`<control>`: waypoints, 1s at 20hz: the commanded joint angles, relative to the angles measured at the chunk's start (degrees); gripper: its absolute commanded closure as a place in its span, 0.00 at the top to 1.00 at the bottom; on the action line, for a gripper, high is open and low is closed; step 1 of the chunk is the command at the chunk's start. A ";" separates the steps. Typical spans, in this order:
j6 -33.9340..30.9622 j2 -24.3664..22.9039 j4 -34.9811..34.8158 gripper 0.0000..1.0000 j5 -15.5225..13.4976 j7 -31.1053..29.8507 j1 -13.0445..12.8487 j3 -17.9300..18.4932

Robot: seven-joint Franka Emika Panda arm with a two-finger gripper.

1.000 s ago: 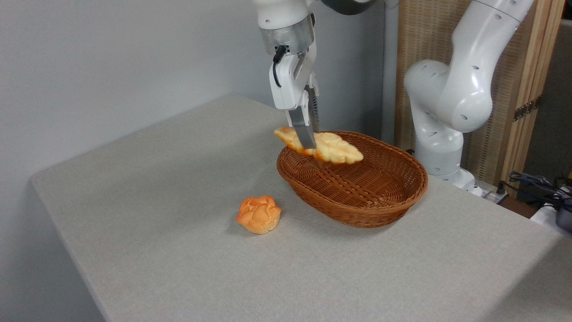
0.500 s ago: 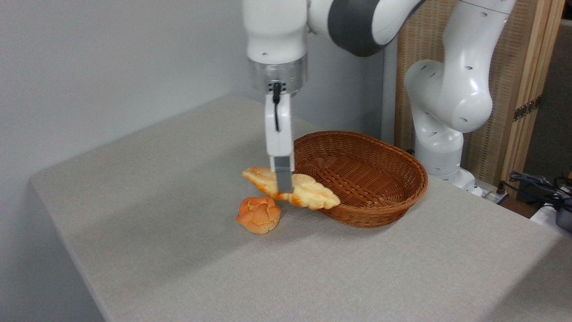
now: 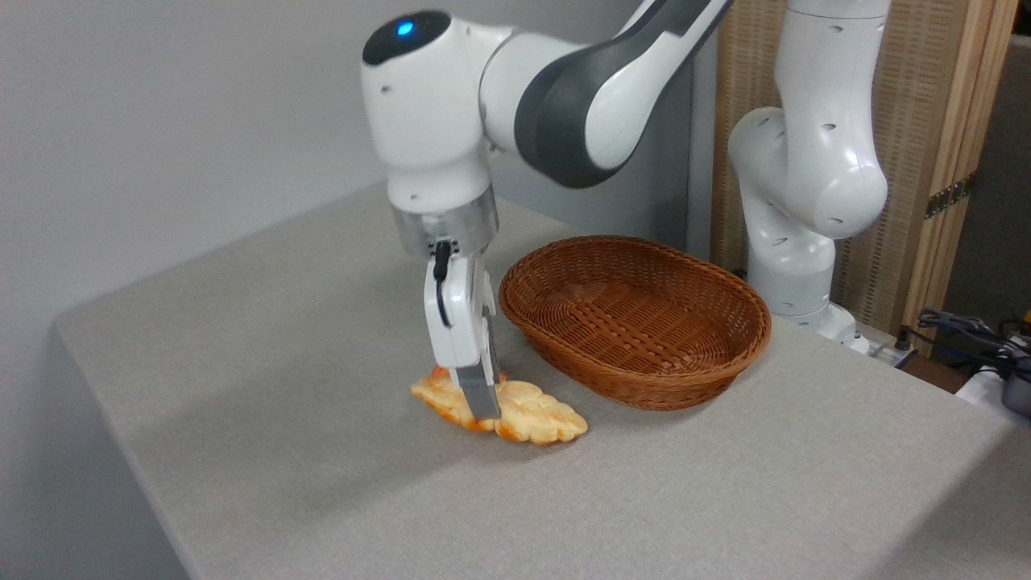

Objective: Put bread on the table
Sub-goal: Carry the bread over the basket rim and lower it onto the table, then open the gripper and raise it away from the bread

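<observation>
Brown wicker basket (image 3: 644,322); wooden slatted screen (image 3: 942,161) behind; cables (image 3: 975,334) at right

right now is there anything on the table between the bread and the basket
No. In the camera view, only bare table cloth shows between the bread, held by the end effector, and the basket. They sit apart.

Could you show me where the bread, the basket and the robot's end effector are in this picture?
bread (image 3: 532,415): fixed camera view, on the braided top right of the end effector.
basket (image 3: 644,387): fixed camera view, on its near outer wall.
end effector (image 3: 482,409): fixed camera view, at the fingertips closed on the bread.
</observation>
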 commanded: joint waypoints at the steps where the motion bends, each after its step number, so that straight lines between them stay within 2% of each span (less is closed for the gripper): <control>1: 0.57 1.85 1.24 1.00 -1.07 1.39 -0.38 0.34; 9: 0.92 1.07 2.11 1.00 -1.33 0.69 -0.38 0.25; 11: -0.04 0.80 6.66 1.00 -4.13 -0.88 -0.38 0.25; 13: -2.41 0.54 10.89 1.00 -5.38 -7.28 -0.38 0.25; 20: -9.97 0.54 18.38 1.00 -4.15 -29.17 -0.29 0.68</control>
